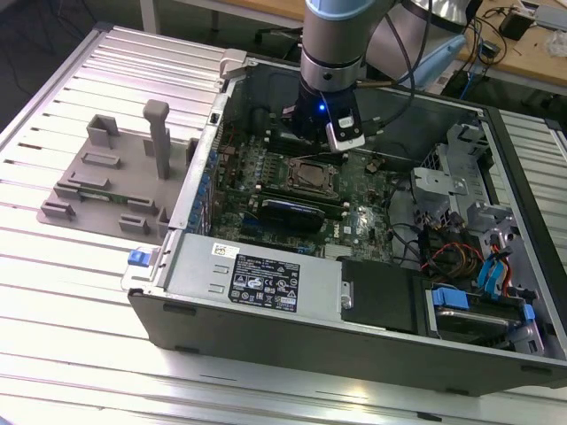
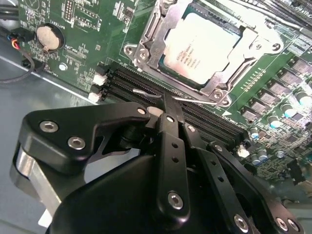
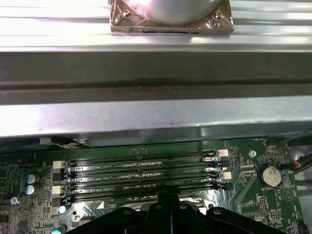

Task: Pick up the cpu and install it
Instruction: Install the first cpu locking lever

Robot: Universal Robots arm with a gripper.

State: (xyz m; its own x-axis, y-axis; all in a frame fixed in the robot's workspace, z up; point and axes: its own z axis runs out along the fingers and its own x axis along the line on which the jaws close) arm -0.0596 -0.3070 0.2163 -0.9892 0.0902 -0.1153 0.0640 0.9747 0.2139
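One arm here, and your gripper (image 2: pixel 165 100) sits down inside the open PC case (image 1: pixel 266 332), over the RAM slots (image 3: pixel 141 173) on the motherboard (image 1: pixel 368 199). Take the socket (image 1: pixel 310 174) as your ref pt: in the exterior view the arm's wrist hangs just beyond it, toward the case's far wall. The cpu (image 2: pixel 202 46) already lies in that socket, shiny top up, with the metal frame (image 2: pixel 146 46) round it; in the second wrist view it looks flat and square to the frame. Your fingers are pinched together w/ no visible gap at the tips, and nothing sits between them; the tips are above the slot rows just beside the socket, apart from the chip. I can't tell whether they touch the board. A round coin battery (image 2: pixel 49 38) sits on the board further from the socket, past the slot ends. A black card (image 1: pixel 288 214) lies on the socket's near side in the exterior view. Outside the case, well away from the socket on the exterior view's left, a grey fixture tray (image 1: pixel 106 190) stands on the ribbed metal table (image 1: pixel 71 292).
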